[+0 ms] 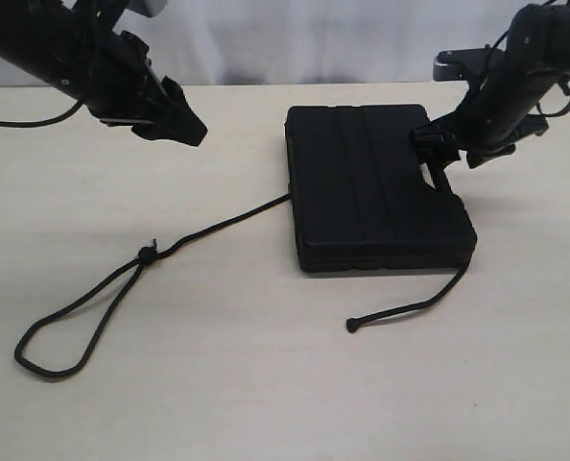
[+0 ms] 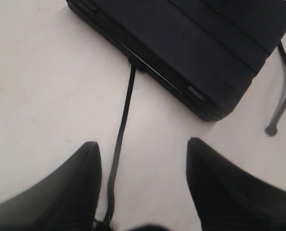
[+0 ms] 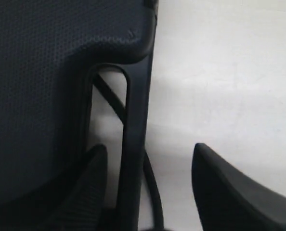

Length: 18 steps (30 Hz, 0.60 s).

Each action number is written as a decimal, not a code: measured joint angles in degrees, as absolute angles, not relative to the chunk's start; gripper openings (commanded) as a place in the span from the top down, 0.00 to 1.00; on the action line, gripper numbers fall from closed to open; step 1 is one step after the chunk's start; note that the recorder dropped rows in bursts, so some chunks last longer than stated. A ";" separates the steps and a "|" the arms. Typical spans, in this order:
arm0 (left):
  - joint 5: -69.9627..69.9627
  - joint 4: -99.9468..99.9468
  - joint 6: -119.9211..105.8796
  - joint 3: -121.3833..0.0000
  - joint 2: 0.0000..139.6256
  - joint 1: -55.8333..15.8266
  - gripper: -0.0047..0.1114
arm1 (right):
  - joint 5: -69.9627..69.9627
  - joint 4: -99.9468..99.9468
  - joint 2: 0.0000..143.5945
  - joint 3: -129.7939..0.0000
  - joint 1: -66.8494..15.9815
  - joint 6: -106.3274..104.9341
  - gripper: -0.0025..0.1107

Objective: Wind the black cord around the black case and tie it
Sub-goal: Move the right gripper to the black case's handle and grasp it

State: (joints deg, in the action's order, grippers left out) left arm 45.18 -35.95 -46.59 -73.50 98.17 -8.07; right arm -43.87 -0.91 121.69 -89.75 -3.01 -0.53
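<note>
The black case (image 1: 376, 187) lies flat on the table, right of centre. The black cord (image 1: 218, 226) runs from a big loop (image 1: 64, 336) and knot (image 1: 148, 254) to the case's left edge and passes under it. It comes out at the front right corner and ends in a knobbed tip (image 1: 352, 326). My left gripper (image 1: 191, 130) hangs open above the table, left of the case and over the cord (image 2: 123, 120), holding nothing. My right gripper (image 1: 437, 154) is open at the case's handle. Its fingers stand either side of the handle bar (image 3: 136, 144), with the cord (image 3: 153, 187) lying beside the bar.
The light wooden table (image 1: 266, 384) stretches wide in front of the case and around the loop. A pale wall or curtain (image 1: 295, 38) closes the back. A thin black robot cable (image 1: 26, 122) trails at the far left.
</note>
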 measured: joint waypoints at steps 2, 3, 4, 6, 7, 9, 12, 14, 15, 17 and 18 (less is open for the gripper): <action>44.11 -35.95 -46.69 -73.62 98.42 -8.47 0.52 | -43.24 -0.68 123.67 -90.68 -3.01 -0.64 0.53; 43.69 -35.95 -46.69 -73.62 98.54 -8.73 0.52 | -42.62 -0.68 124.45 -90.80 -3.01 -0.64 0.53; 43.52 -35.95 -46.69 -73.62 98.65 -8.87 0.52 | -41.89 -0.52 125.14 -90.80 -3.01 -0.64 0.53; 43.27 -36.03 -46.69 -73.62 99.22 -9.01 0.52 | -40.92 0.00 126.15 -90.80 -3.01 -0.64 0.53; 43.18 -36.03 -46.69 -73.62 99.52 -9.00 0.52 | -40.56 0.00 126.51 -90.80 -3.01 -0.64 0.54; 43.05 -36.03 -46.69 -73.62 100.43 -9.00 0.52 | -40.01 0.47 127.09 -90.80 -3.01 -0.64 0.64; 42.92 -36.03 -46.69 -73.62 101.84 -9.00 0.52 | -39.87 0.82 127.21 -90.80 -3.01 -0.64 0.92; 42.45 -36.03 -46.69 -73.62 102.66 -9.00 0.52 | -40.01 1.81 127.21 -90.91 -3.01 -0.45 0.94; 42.34 -36.03 -46.69 -73.62 102.77 -9.00 0.52 | -40.10 1.81 127.21 -90.85 -3.01 -0.35 0.94; 42.09 -36.18 -46.69 -73.62 102.99 -9.00 0.52 | -40.73 2.07 126.94 -90.95 -3.01 0.00 0.94; 42.09 -36.18 -46.69 -73.62 102.99 -9.00 0.52 | -41.48 2.07 126.49 -90.95 -3.01 0.00 0.94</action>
